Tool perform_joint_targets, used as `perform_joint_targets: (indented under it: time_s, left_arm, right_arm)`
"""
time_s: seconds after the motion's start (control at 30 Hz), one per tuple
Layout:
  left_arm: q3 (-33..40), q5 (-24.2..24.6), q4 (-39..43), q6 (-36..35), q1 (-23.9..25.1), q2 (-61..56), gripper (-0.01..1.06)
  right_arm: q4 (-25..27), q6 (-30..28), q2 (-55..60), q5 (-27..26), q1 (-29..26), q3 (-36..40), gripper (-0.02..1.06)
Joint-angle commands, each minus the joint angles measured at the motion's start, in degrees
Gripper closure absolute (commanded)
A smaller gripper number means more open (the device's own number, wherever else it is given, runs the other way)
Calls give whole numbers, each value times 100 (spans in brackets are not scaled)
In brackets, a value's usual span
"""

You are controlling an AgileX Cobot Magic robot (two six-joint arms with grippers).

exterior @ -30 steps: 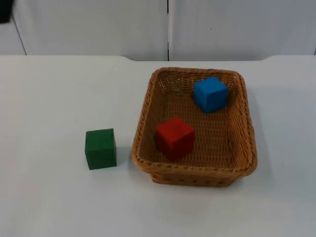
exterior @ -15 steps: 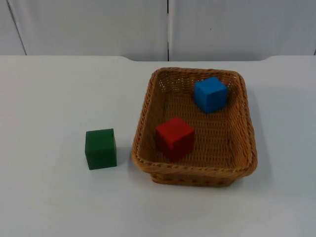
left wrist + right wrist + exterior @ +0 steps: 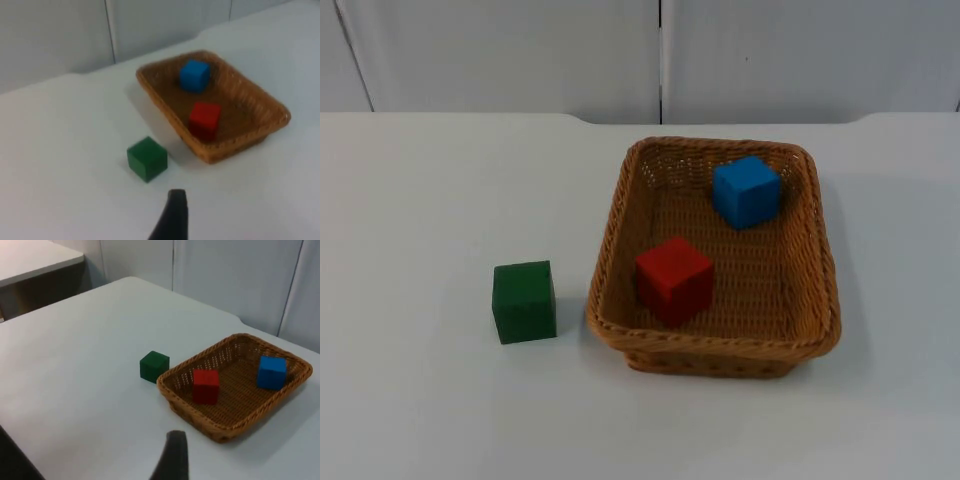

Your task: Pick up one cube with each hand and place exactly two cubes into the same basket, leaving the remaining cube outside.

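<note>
A woven brown basket [image 3: 608,240] stands right of the table's middle. A blue cube [image 3: 746,190] lies in its far part and a red cube [image 3: 674,278] in its near part, apart from each other. A green cube [image 3: 524,300] sits on the table just left of the basket, not touching it. From the left wrist I see the green cube [image 3: 146,158], red cube [image 3: 204,118], blue cube [image 3: 194,75] and basket [image 3: 250,137], with my left gripper [image 3: 172,212] held back well short of the green cube. My right gripper [image 3: 172,455] is moving, far from the basket [image 3: 187,410] and green cube [image 3: 154,366].
The grey partition wall [image 3: 660,55] closes off the table's far side. In the right wrist view the white table top [image 3: 75,365] ends at an edge, with a second grey table [image 3: 30,260] beyond it.
A dark piece of the left arm in the top view's upper left corner has gone out of the picture. The cubes and the basket have not moved.
</note>
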Motion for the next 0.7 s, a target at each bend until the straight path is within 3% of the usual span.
perform_joint_targets:
  time_s: [0.0, 0.17, 0.3, 0.43, 0.67]
  left_arm:
    - [122, 101, 34, -25, 2, -24, 30]
    - [396, 101, 69, 12, 2, -24, 30]
    - [396, 101, 154, -34, 2, -24, 30]
    - [396, 101, 164, -41, 2, -24, 30]
    - [396, 101, 164, -41, 2, -24, 30]
  right_arm:
    - [-7, 64, -10, 53, 20, 113, 34]
    - [-53, 126, -10, -10, 20, 554, 34]
    - [-481, 288, -10, -244, 20, 895, 34]
    - [-1178, 1066, -10, -294, 20, 986, 34]
    - [-1289, 1211, -10, -256, 20, 1030, 34]
